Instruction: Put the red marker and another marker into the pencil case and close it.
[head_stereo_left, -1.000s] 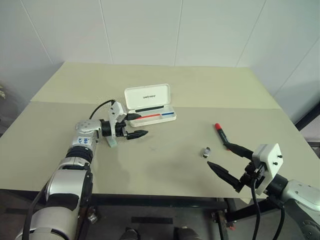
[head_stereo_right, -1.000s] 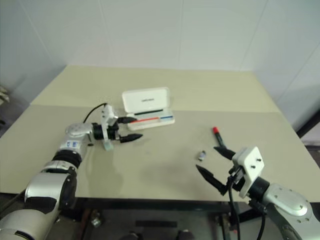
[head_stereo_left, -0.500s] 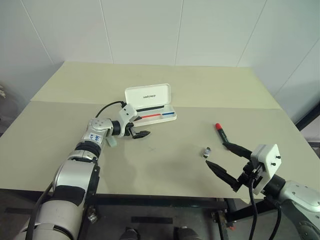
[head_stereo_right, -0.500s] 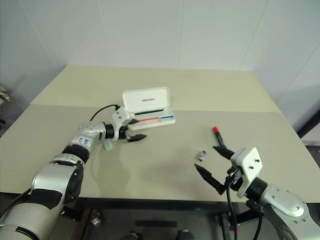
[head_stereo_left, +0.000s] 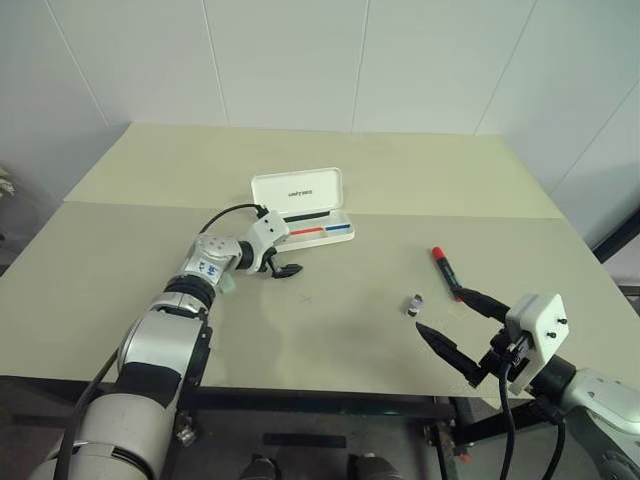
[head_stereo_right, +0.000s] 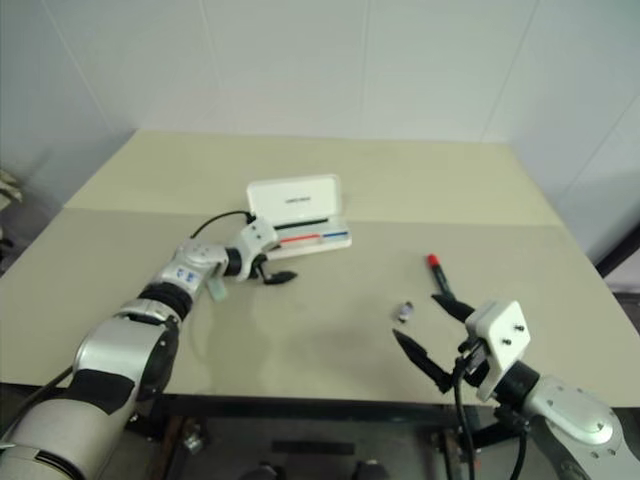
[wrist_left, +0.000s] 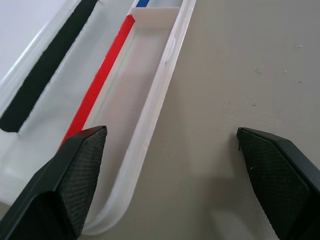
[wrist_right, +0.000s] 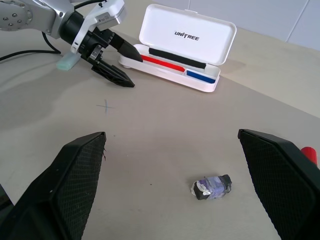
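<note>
The white pencil case (head_stereo_left: 297, 189) lies open at the table's middle back, its lid up, with red and blue stripes in its tray (wrist_left: 145, 75). My left gripper (head_stereo_left: 290, 256) is open at the case's left end, one finger (wrist_left: 75, 170) over the tray's corner and the other (wrist_left: 275, 170) over the table, holding nothing. The light green marker (head_stereo_left: 225, 285) lies on the table beside my left wrist. On the right lies the red marker (head_stereo_left: 445, 270). My right gripper (head_stereo_left: 441, 310) hangs open and empty just in front of it.
A small grey-black piece (head_stereo_left: 412, 303) lies left of the red marker, close to my right gripper's left finger. A black cable runs along my left wrist. The beige table (head_stereo_left: 330, 340) has a seam across its width under the case.
My left gripper has swung right and dipped toward the case's left end, away from the green marker, which stayed put. The right gripper has kept still.
</note>
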